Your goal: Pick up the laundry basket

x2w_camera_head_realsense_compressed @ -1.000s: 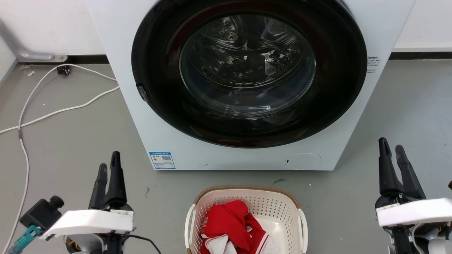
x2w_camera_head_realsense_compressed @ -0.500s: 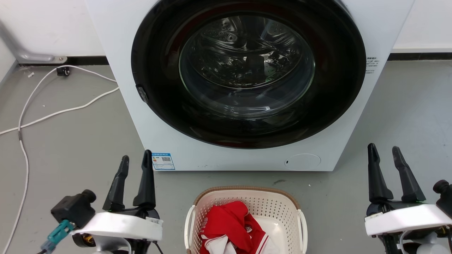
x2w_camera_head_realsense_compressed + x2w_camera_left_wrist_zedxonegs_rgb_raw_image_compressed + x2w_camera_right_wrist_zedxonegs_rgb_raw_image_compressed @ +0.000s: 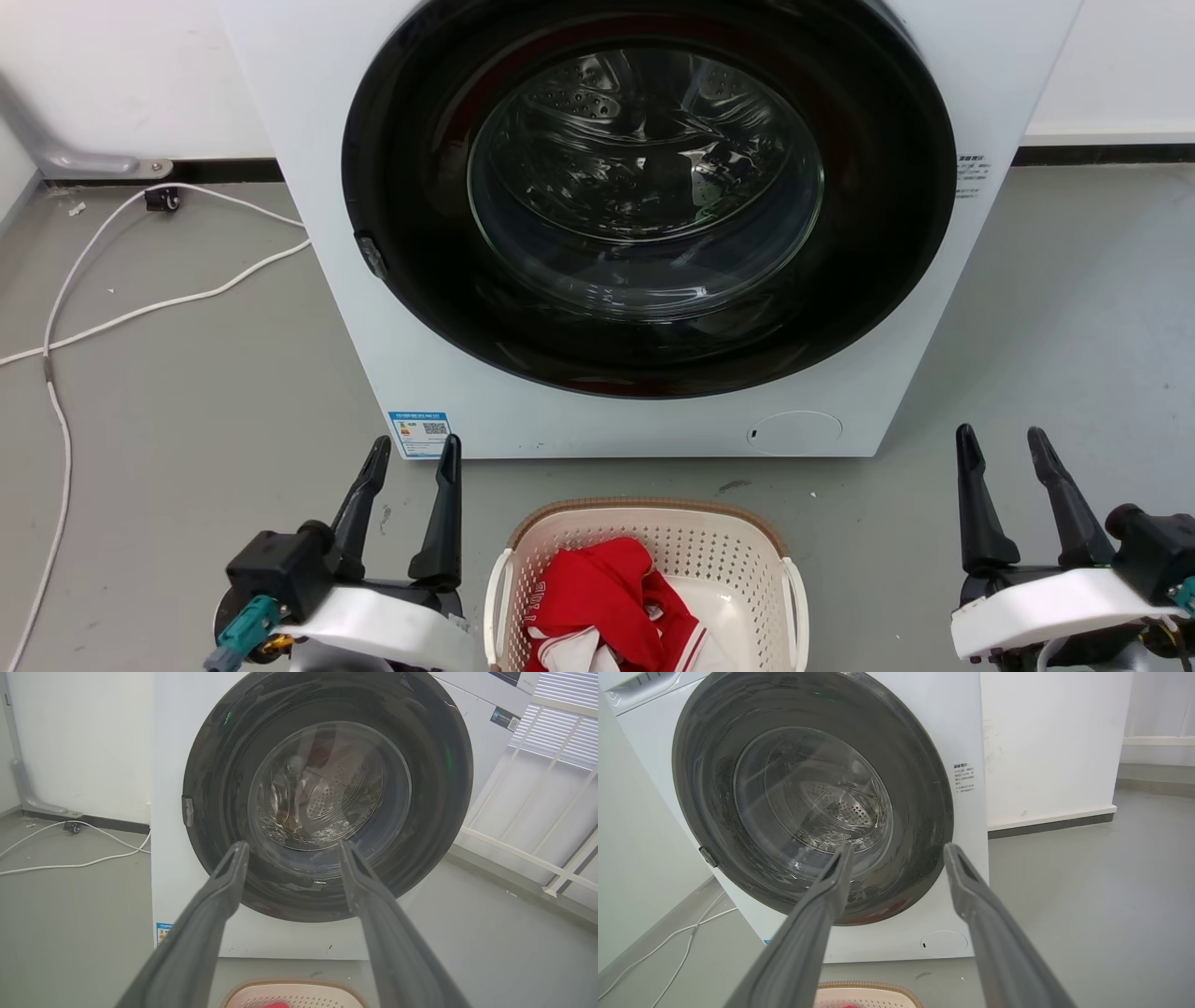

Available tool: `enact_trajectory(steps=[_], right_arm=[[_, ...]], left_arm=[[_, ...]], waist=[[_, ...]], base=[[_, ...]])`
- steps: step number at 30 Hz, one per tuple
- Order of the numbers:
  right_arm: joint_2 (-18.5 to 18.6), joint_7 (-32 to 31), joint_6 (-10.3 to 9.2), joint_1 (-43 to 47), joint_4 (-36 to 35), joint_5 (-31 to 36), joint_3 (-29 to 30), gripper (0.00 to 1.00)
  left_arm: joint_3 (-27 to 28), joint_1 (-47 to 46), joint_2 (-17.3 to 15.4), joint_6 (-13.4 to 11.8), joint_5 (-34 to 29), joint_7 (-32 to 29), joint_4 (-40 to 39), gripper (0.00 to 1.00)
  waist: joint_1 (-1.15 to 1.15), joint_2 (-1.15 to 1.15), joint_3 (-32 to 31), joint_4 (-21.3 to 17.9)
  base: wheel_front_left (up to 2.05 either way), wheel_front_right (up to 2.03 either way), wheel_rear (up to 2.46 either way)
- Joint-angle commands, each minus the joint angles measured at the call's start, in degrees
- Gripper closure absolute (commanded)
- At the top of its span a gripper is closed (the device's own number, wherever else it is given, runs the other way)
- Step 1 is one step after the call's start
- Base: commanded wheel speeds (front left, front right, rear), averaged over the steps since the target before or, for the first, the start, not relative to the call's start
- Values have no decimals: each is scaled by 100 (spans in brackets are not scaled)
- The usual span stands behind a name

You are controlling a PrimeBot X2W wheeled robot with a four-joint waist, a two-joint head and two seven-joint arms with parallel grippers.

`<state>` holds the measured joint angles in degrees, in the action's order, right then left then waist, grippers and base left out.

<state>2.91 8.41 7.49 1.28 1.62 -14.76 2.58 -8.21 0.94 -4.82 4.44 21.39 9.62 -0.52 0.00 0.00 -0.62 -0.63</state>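
**Both grippers spread beside the basket before the washer**

The laundry basket (image 3: 646, 505) stands on the grey floor (image 3: 187, 420) just in front of the washing machine (image 3: 308, 93), about centred under its round dark door (image 3: 644, 196), which is closed. The basket's brown rim faces the machine's lower front edge, with a narrow strip of floor between them. A red garment (image 3: 597, 588) with white trim lies inside it, heaped toward the side nearer the machine's left corner. The basket's white side handles are both untouched.

The left gripper (image 3: 416, 444) hovers in front of the machine's lower left corner, its fingertips close to the blue label (image 3: 419, 433) there. Its jaws are released, with a clear gap between the two dark fingers. In its wrist view, the left gripper (image 3: 293, 847) frames the machine's door and the basket's rim (image 3: 294, 994) sits low between the fingers.

The right gripper (image 3: 1000, 435) hovers in front of the machine and out past its lower right corner, jaws likewise released and holding nothing. Its wrist view shows the right gripper (image 3: 899, 849) pointed at the door.

A white cable (image 3: 140, 308) trails over the floor off the machine's left side.
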Motion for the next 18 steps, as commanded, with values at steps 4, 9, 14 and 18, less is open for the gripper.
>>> enact_trajectory(steps=[4,9,14,18], right_arm=[[3,191,0,73,181,465,76,0],[2,288,0,66,268,691,80,0],[1,369,-1,30,248,931,47,0],[0,423,-1,29,216,1113,28,0]], left_arm=[[-213,53,-121,-209,-449,126,130,0],[-405,48,-220,-296,-742,188,161,0],[-578,58,-298,-386,-981,251,165,0],[-656,96,-314,-434,-1082,295,237,0]], waist=[[0,0,-12,-4],[0,0,-11,-2],[0,0,-2,-2],[0,0,5,1]], base=[[0,0,0],[0,0,0],[0,0,0],[0,0,0]])
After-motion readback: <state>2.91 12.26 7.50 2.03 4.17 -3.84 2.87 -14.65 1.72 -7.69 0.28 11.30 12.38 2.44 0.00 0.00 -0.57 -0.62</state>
